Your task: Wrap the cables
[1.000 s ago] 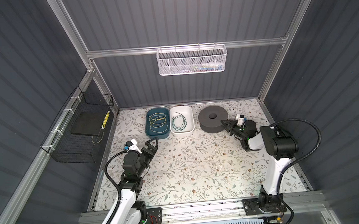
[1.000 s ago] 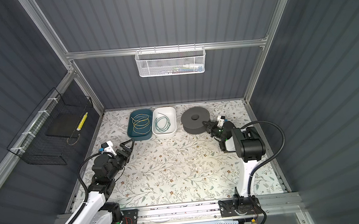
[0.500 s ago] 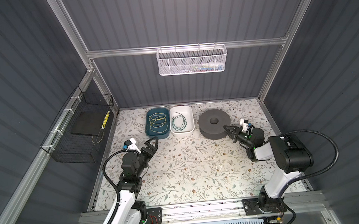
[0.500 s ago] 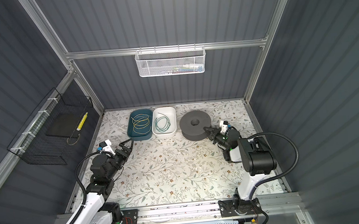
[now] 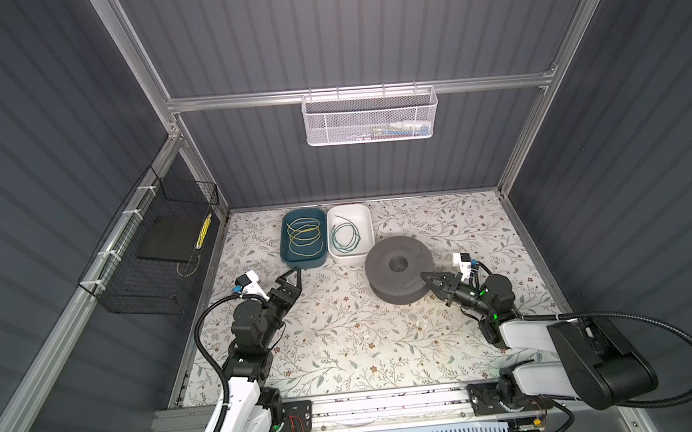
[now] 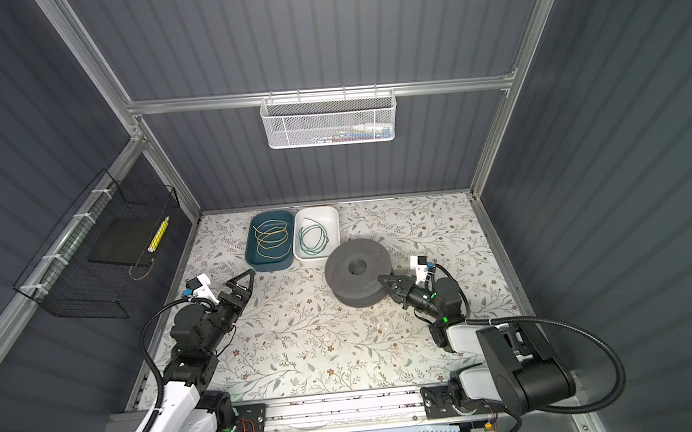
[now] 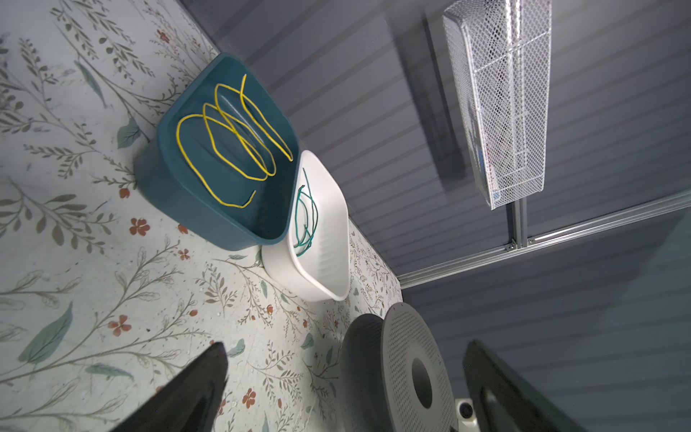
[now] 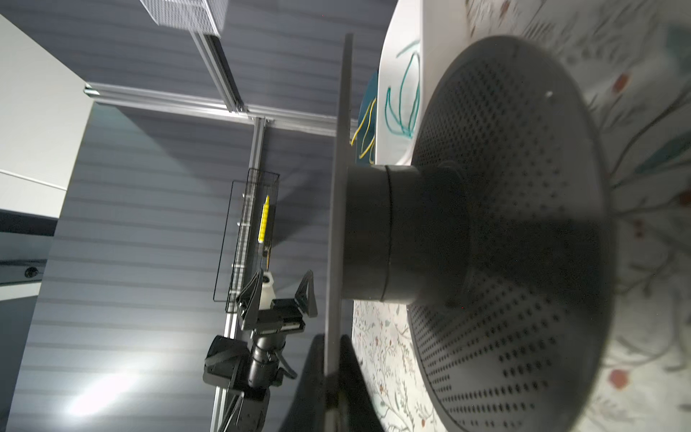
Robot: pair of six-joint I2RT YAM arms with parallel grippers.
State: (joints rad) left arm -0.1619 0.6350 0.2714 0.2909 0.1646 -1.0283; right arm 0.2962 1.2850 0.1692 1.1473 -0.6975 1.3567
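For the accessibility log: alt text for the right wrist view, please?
The right gripper pinches the upper flange of a grey spool, seen edge-on. Beyond lie the green cable in a white bin and the open left gripper.

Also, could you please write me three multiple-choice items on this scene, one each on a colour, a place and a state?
1. The cable in the white bin is:
A red
B green
C black

2. The yellow cable lies:
A in the white bin
B in the teal bin
C in a glass jar

3. The left gripper is:
A shut on a cable
B shut and empty
C open

Answers:
1 B: the green cable coils on the bin's white floor.
2 B: its loops lie inside the teal walls.
3 C: its fingers stand wide apart in the left wrist view and hold nothing.
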